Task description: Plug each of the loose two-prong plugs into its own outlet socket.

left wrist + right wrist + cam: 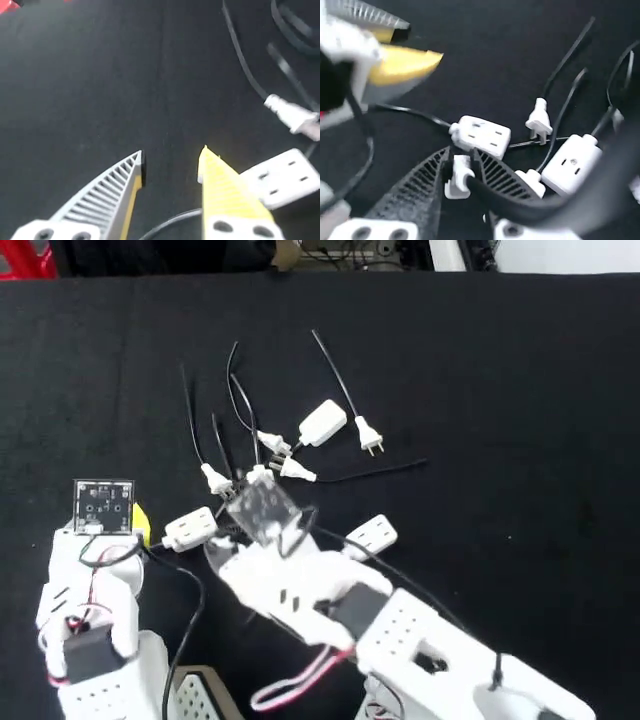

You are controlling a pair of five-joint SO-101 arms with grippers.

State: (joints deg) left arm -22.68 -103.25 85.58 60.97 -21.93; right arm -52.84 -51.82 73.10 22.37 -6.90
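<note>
Your right gripper (461,156) pinches a white two-prong plug (457,180) just beside an outlet socket (481,134); your left gripper (171,154) hangs spread above the black table (75,90).

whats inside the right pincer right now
A white plug is clamped in the right pincer. Its prongs are covered, so which way they face cannot be told. A white outlet socket lies just past the pincer's tips.

Left pincer (171,161) spread, right pincer (461,156) clamped on plug (456,181)
</note>
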